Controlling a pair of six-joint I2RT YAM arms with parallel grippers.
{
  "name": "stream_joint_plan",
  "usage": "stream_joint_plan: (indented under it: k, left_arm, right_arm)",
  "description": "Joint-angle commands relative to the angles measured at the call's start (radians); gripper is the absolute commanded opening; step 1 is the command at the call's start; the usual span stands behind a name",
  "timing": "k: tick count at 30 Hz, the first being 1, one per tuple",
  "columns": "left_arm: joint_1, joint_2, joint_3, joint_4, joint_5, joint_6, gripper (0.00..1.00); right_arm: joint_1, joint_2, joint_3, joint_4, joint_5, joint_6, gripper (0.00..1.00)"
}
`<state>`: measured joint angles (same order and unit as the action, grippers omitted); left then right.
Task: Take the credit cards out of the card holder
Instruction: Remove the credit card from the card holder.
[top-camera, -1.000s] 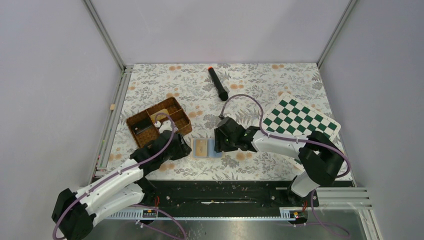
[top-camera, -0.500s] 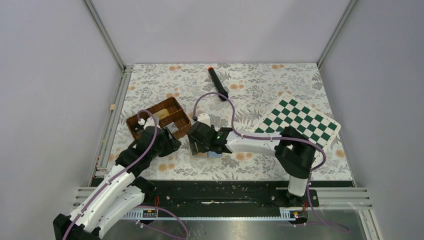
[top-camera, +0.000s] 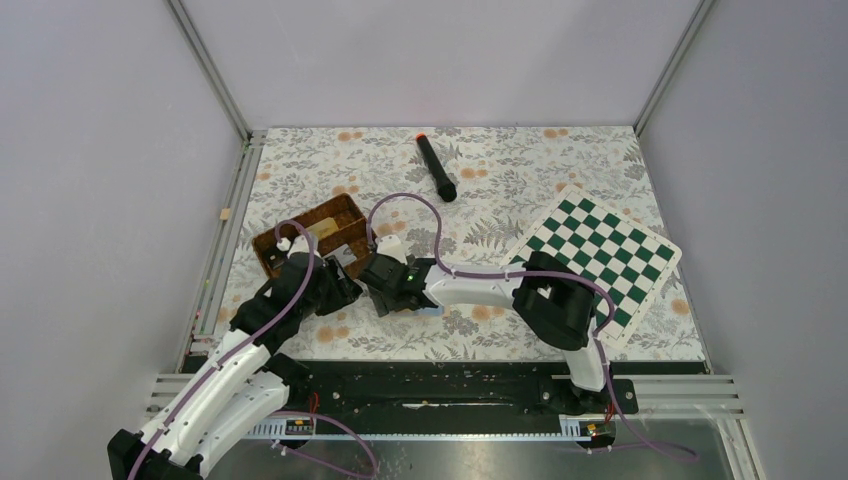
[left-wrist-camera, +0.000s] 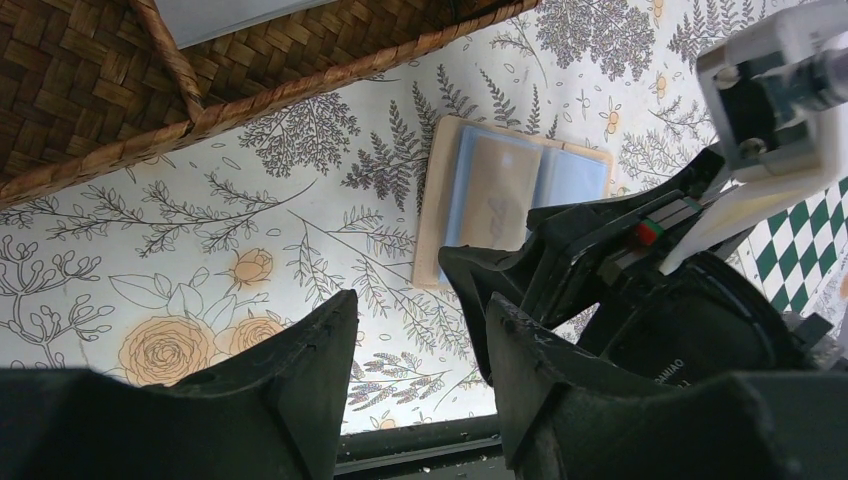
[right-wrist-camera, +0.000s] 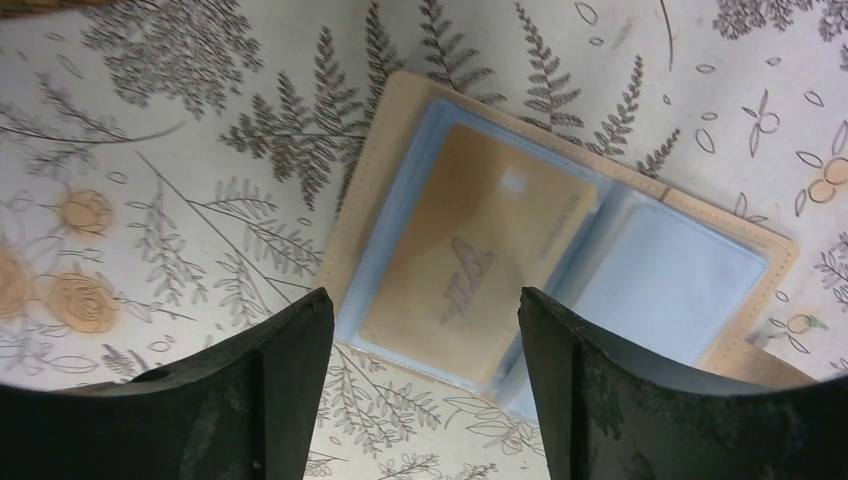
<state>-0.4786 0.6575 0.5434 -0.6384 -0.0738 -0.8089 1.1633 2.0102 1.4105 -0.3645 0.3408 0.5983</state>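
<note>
Item 1, right gripper (right-wrist-camera: 422, 335): jaws spread wide and holding nothing. They hang just above the card holder (right-wrist-camera: 368, 175), with one finger (right-wrist-camera: 270, 390) over its near-left corner and the other over the near edge of the fold.

Item 2, card holder: a tan sleeve lying open and flat on the floral tablecloth (right-wrist-camera: 170, 200), just beside the basket. The gold card (right-wrist-camera: 470, 235) sits in its left clear pocket. The right pocket shows light blue (right-wrist-camera: 685, 275); we cannot tell whether that is a card or bare plastic.

Item 3, left gripper (left-wrist-camera: 420, 325): jaws parted, nothing between them. We see it hovering over the cloth between the woven basket (left-wrist-camera: 120, 80) and the holder (left-wrist-camera: 437, 200), close to the right arm's wrist.

Item 4, surroundings: a green-white chequered board (top-camera: 600, 250) lies well apart to the right. A black cylinder with an orange tip (top-camera: 435, 168) lies toward the far edge.
</note>
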Motion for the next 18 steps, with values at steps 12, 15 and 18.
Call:
stream_joint_plan:
  k: [12,15,18]
  left_arm:
    - [0.006,-0.019,0.028,0.029,0.031,0.014,0.50]
    - [0.006,-0.019,0.029,0.029,0.031,0.016,0.50]
    - [0.007,-0.018,0.029,0.029,0.032,0.016,0.50]
  right_arm:
    - [0.013,0.030,-0.003,-0.038,0.059,-0.015,0.62]
    - [0.015,0.042,-0.005,-0.038,0.058,-0.015,0.59]
    - [0.016,0.053,-0.003,-0.050,0.064,-0.011,0.63]
